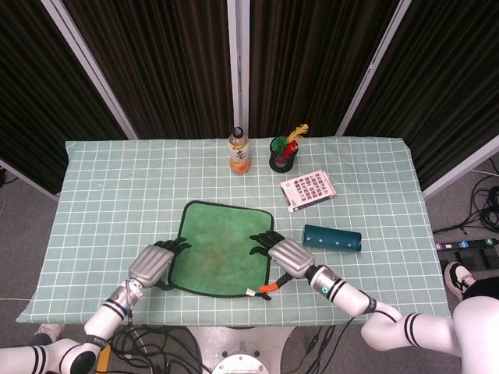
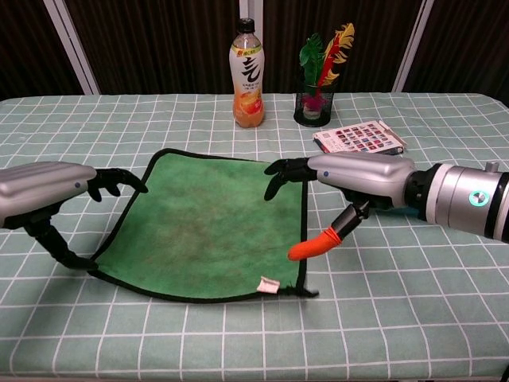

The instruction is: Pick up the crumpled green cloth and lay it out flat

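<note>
The green cloth (image 1: 222, 249) is lying spread flat on the checked worktop (image 1: 101, 202), the left hand (image 1: 154, 265) and right hand (image 1: 282, 255) hovering over its near corners.
</note>
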Controlling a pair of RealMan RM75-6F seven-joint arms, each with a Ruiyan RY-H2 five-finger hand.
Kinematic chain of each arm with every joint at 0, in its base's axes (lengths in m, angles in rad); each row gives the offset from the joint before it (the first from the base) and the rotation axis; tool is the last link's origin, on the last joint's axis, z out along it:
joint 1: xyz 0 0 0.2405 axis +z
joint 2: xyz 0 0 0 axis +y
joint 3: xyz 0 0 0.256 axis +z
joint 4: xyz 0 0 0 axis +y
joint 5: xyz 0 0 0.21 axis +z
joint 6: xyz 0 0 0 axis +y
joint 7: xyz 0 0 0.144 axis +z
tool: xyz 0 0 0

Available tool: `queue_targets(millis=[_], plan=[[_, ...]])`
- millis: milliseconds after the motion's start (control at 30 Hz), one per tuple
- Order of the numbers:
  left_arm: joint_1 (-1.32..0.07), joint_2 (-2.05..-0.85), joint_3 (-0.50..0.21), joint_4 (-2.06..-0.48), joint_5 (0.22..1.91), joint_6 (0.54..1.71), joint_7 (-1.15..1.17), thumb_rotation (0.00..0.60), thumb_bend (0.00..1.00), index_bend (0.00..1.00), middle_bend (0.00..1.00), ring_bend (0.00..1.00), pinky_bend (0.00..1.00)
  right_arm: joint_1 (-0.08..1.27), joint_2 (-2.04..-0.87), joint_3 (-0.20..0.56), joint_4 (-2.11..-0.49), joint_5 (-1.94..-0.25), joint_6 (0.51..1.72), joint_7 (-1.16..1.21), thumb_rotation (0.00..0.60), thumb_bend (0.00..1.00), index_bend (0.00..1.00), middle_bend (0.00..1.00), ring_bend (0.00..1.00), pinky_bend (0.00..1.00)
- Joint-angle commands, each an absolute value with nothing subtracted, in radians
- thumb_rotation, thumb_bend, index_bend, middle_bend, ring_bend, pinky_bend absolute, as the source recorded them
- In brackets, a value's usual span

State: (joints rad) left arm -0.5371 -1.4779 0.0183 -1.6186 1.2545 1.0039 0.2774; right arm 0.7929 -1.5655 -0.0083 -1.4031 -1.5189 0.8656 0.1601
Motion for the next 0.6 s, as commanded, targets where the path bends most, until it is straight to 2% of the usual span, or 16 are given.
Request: queue_targets(millis=[33,100,133,233,267,400,600], plan=[[-0.526,-1.457,-0.002,-1.636,1.259,1.026,0.241,0.587,0.0,0.19,0.19,0.21,0.27,0.777,-1.527,0.009,-1.434,-1.521,0.907,0.141,0.293,0.0,0.2,0.02,0.0,0.0],[-0.52,-1.432,-0.02,-1.65,1.246,1.035,0.21,0.598,0.0,0.19,0.19,0.21,0.27,0.761,-1.494,0.022,-1.453,-1.512,0.938,0.119,0.333,0.0,0.2,0.02,0.0,0.0],[-0.517,-1.422,-0.03,-1.65,1.238,1.043,0.206,0.6,0.0,0.19,0.19,0.21,0.26,0.754,-1.479,0.029,-1.46,-1.503,0.951,0.104,0.375,0.0,0.2,0.02,0.0,0.0],[-0.504,-1.402,-0.068,-1.633,1.198,1.078,0.197,0.6,0.0,0.19,0.19,0.21,0.26,0.72,-1.432,0.053,-1.482,-1.462,1.001,0.046,0.561,0.01,0.21,0.03,0.0,0.0],[-0.501,-1.397,-0.08,-1.624,1.181,1.087,0.195,0.6,0.0,0.19,0.19,0.21,0.26,0.708,-1.419,0.06,-1.488,-1.447,1.016,0.029,0.585,0.02,0.21,0.03,0.0,0.0],[-0.474,-1.385,-0.127,-1.562,1.11,1.141,0.191,0.6,0.0,0.2,0.19,0.21,0.26,0.645,-1.364,0.077,-1.499,-1.399,1.101,-0.053,0.6,0.12,0.26,0.06,0.0,0.0],[-0.42,-1.366,-0.146,-1.467,1.079,1.215,0.174,0.6,0.0,0.21,0.19,0.21,0.25,0.55,-1.284,0.069,-1.516,-1.373,1.202,-0.087,0.6,0.15,0.26,0.06,0.0,0.0]])
